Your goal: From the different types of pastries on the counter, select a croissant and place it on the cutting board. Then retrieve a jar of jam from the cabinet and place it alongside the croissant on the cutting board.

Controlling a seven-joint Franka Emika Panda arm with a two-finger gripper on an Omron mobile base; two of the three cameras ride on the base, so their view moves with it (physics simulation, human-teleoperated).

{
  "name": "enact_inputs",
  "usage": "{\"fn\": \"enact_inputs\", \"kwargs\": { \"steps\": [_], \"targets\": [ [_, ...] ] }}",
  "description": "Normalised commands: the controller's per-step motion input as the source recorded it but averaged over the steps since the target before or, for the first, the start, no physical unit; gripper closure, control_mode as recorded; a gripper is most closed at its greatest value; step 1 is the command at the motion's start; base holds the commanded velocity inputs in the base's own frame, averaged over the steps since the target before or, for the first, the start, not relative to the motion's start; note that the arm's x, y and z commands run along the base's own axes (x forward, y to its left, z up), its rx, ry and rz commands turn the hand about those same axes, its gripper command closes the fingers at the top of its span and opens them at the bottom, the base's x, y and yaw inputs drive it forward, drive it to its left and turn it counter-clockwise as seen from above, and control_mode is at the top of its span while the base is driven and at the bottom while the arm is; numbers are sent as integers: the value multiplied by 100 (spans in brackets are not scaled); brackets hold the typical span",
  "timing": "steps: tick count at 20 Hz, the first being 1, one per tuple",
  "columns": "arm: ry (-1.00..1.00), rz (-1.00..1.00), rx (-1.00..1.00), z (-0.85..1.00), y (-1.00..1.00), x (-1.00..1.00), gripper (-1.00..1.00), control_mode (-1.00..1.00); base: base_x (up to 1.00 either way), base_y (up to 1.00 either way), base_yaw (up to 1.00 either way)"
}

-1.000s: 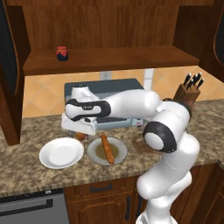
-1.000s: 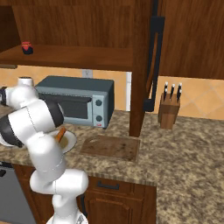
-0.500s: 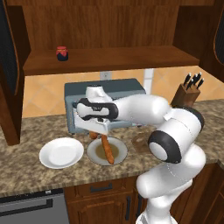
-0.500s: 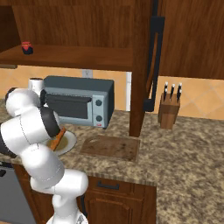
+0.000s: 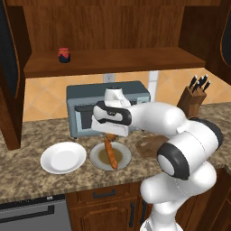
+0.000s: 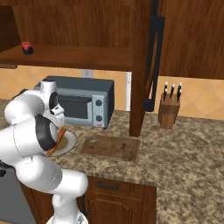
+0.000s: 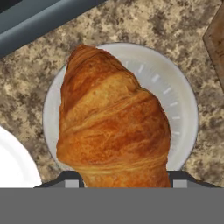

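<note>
Clamped on the croissant (image 7: pixel 113 127) near its lower end, the gripper (image 7: pixel 126 178) with fingers (image 7: pixel 72 180) pressed to either flank, dark tips just peeping out beside the crust. Held over the grey plate (image 7: pixel 186 113), seemingly lifted a little clear of it, most likely for carrying without dragging over the rim. Gripped across a narrower part, probably to avoid the plump middle, too broad for the jaws. Flaky and layered, golden to deep orange-brown, ridged in overlapping bands, fat in the centre and tapering to the ends; likely soft enough to dent under a hard squeeze.

Round, pale and smooth, that plate, with faint ticks around its inner ring; just beside it a whiter plate (image 5: pixel 63 158). On the grey one, seen from the left base, a long thin stick (image 5: pixel 111 157) below the hand: the pastry to leave alone. Speckled brown-grey granite for the counter (image 7: pixel 175 26), rough-looking against the crockery.

Flat dark wood with rounded corners, the board (image 6: pixel 111 147), lying near the plate on its right: the drop-off, croissant not yet on it. Small, squat and red-lidded, the jar (image 5: pixel 64 54), up on the cabinet shelf (image 5: pixel 117 61), well apart from the board, left for the second half. Grey and boxy behind the plates, the oven (image 5: pixel 85 97)
</note>
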Motion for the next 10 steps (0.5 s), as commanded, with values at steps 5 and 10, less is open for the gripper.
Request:
{"fn": "enact_inputs", "kwargs": {
  "steps": [5, 10],
  "targets": [
    [0, 8, 0, 0, -66, 0, 100, -100, 0, 0, 0],
    [0, 3, 0, 0, -63, 0, 100, -100, 0, 0, 0]
  ]
}}
